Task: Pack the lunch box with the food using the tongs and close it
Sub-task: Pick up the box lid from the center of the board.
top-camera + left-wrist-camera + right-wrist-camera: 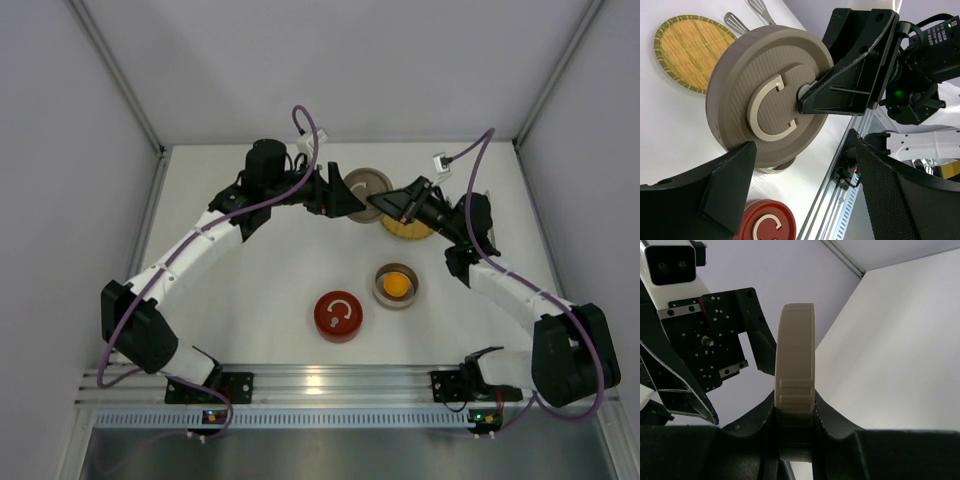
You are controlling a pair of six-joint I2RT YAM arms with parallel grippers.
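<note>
Right end effector (796, 407): one taupe lid (796, 340)

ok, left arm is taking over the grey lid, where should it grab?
Probably the free rim of the grey lid, opposite the right gripper, approached from the left arm's side. The lid is held tilted in the air, its C handle facing up, and the right gripper pinches that ribbed rim across its thickness.
</note>
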